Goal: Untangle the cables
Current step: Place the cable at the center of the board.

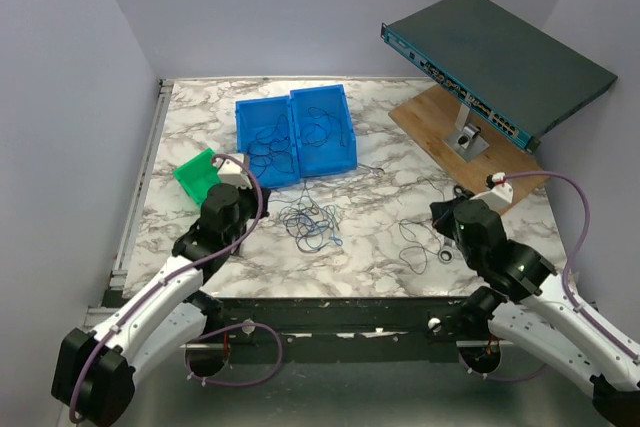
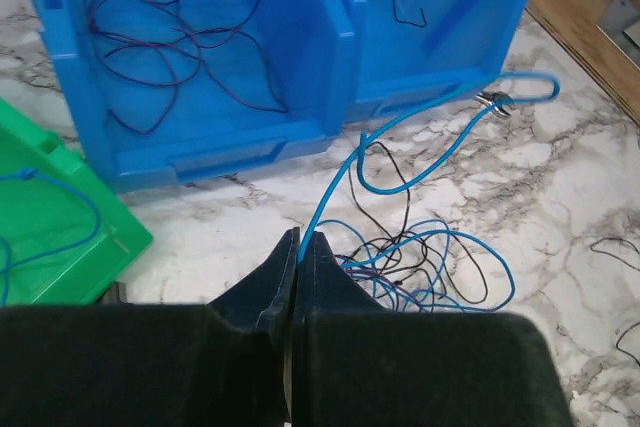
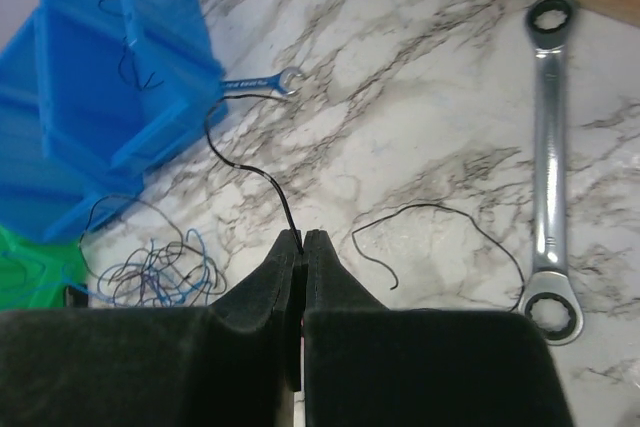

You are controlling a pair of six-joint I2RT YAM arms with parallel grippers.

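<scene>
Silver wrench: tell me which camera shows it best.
Right wrist view: the silver wrench lies whole and sharp on the marble table, both ring ends visible. In the top view I cannot pick it out; the left wrist view misses it.

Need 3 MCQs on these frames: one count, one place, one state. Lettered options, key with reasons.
1. How many blue plastic bins are there? A one; B two; C three.
2. The silver ratchet wrench lies: A inside a bin; B on the marble tabletop; C in a gripper.
3. The left gripper is: A open; B shut on nothing; C shut on a thin blue wire.

Key: B, two stand side by side; B, it lies flat on bare marble; C, the wire runs out from between the closed fingers.
</scene>
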